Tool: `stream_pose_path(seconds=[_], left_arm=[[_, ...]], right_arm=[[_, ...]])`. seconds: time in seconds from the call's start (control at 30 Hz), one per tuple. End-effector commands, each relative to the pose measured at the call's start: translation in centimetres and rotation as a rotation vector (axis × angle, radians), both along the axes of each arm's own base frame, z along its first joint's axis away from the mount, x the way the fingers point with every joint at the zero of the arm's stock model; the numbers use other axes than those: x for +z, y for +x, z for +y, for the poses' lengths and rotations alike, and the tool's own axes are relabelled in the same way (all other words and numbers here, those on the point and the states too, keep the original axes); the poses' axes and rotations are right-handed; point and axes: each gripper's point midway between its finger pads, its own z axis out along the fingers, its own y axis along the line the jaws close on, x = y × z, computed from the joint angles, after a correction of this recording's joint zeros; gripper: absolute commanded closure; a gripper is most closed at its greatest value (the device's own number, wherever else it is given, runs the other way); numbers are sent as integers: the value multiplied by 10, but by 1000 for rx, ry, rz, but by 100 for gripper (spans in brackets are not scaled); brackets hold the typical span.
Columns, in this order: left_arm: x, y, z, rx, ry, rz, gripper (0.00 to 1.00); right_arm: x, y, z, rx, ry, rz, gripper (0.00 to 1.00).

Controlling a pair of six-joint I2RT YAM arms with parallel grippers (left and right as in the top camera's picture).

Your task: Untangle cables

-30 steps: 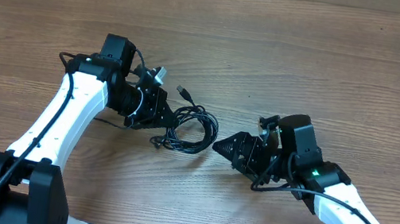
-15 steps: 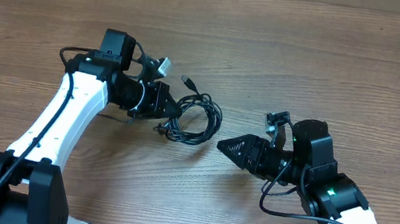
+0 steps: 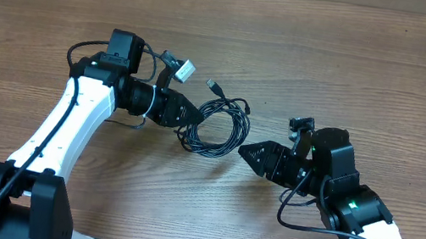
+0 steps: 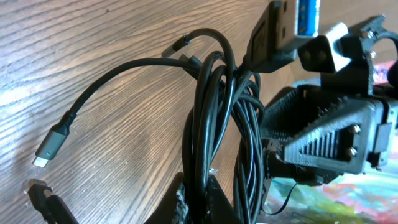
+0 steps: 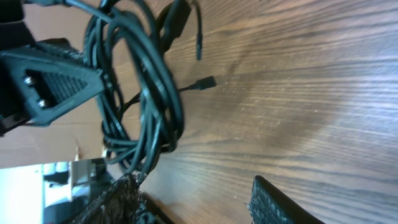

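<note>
The left fingers (image 3: pixel 183 112) are closed and clamped on the left side of the cables (image 3: pixel 220 129), which are bundled as a loose coil held above mid-tabletop (image 3: pixel 334 61). The right fingers (image 3: pixel 255 155) are set apart just beside the coil's right edge; contact there cannot be confirmed.

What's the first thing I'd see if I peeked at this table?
A tangly coil of black cables hangs above the middle of the wooden table. The left gripper pinches its left side. The right gripper points at it from the right, jaws apart.
</note>
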Motion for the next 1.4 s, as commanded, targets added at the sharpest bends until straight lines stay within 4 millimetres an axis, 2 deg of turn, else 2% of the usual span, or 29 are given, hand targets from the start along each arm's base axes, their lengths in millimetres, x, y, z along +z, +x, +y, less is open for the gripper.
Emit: stream_pose_path(seconds=[0.0, 0.53, 0.97, 1.07, 1.2, 1.27, 1.37], left_arm=[[24, 0, -8, -56, -63, -104, 96], [25, 0, -8, -57, -67, -102, 96], [23, 5, -7, -18, -53, -74, 96], [16, 18, -2, 99, -1, 23, 96], [-9, 39, 22, 498, 127, 360, 96], [-20, 41, 34, 716, 156, 559, 96], [-31, 34, 44, 977, 159, 846, 96]], right_arm=[[7, 9, -3, -17, -31, -61, 44], [14, 17, -2, -37, -21, -105, 43], [14, 16, -2, -34, -19, -98, 43], [16, 12, 2, -7, 2, -90, 44], [18, 5, 8, 36, 33, -75, 43], [19, 2, 10, 52, 45, -68, 43], [22, -4, 14, 83, 69, -57, 37]])
